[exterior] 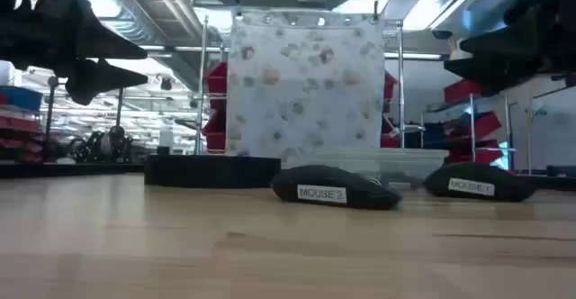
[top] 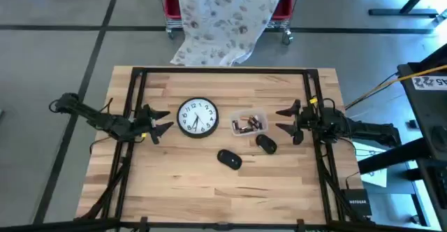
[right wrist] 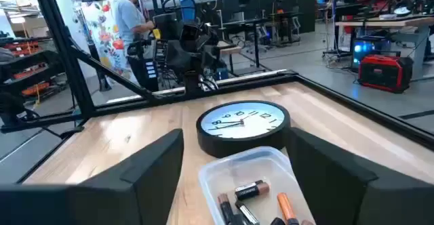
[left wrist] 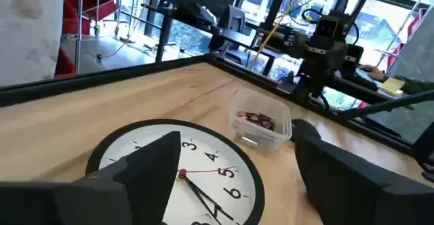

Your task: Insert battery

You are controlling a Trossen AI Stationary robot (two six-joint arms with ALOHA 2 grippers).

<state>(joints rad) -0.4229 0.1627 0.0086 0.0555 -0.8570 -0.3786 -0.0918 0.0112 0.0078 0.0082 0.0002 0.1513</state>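
— Where are the batteries?
— In a clear tub (top: 250,123) at frame center, right of the clock (top: 197,117). My right gripper (top: 290,121) hovers beside it, spread and empty; my left gripper (top: 159,124), also spread, waits left of the clock.
— Risk?
— Jumbled batteries; I might pinch two.

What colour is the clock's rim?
Black, around a white face: the clock shows it best in the high view.
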